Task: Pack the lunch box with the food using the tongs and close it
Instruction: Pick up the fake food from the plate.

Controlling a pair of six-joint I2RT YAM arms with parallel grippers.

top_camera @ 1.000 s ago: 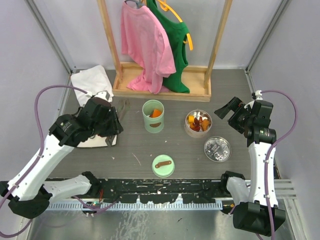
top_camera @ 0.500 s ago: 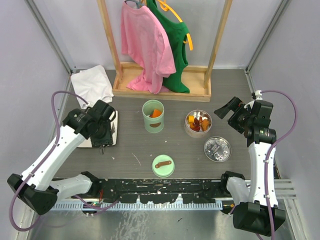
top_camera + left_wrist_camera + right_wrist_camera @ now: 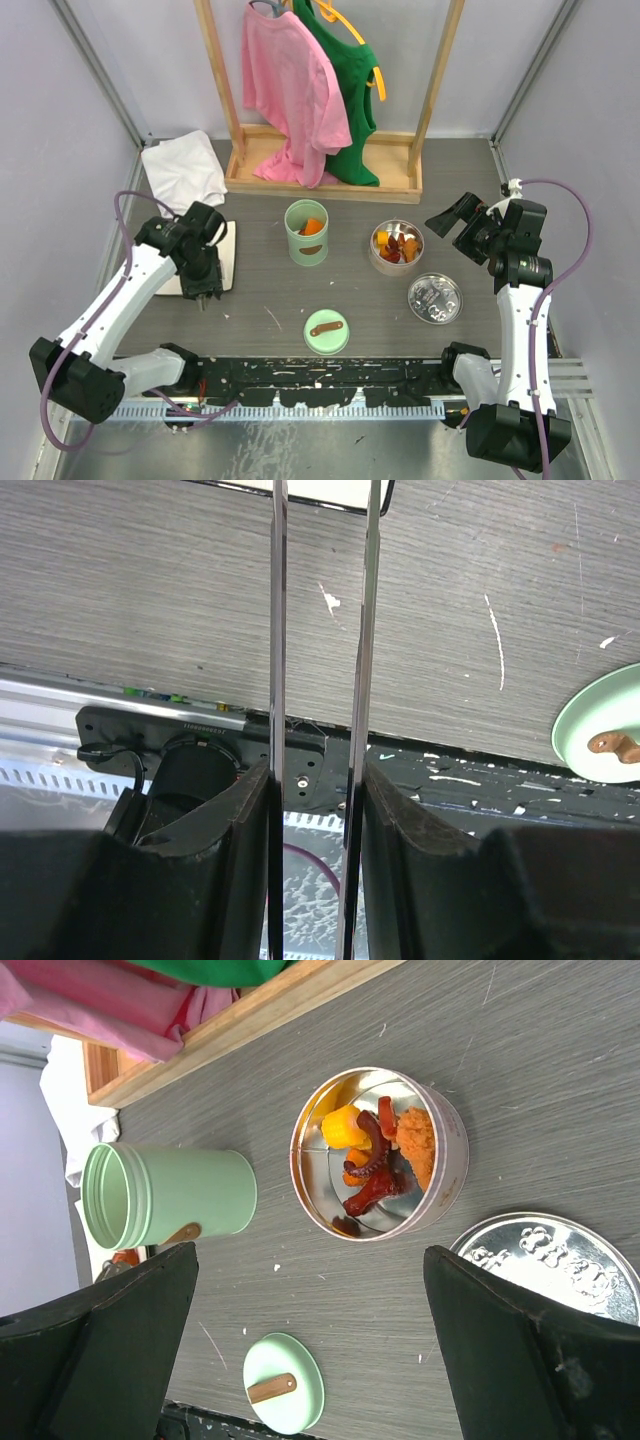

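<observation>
The left gripper is gripping the tongs, its fingers pressing on the outside of the two thin metal arms, which are running forward side by side with a narrow gap between them. This gripper is hovering well to the left of the lunch box and slightly nearer the arm bases, just over the edge of a white tray. The lunch box, a pale green round container, is standing upright and uncovered at the middle of the table, with a few orange pieces showing inside it. Most of the food is sitting in a round metal tin just to the right of the lunch box. The tin's silver lid is lying farther right and closer to the bases. The lunch box's green lid is resting flat on the table straight in front of it, toward the bases. The right gripper is hanging well to the right of the lunch box, beyond the tin, with its jaws spread wide and holding nothing.
</observation>
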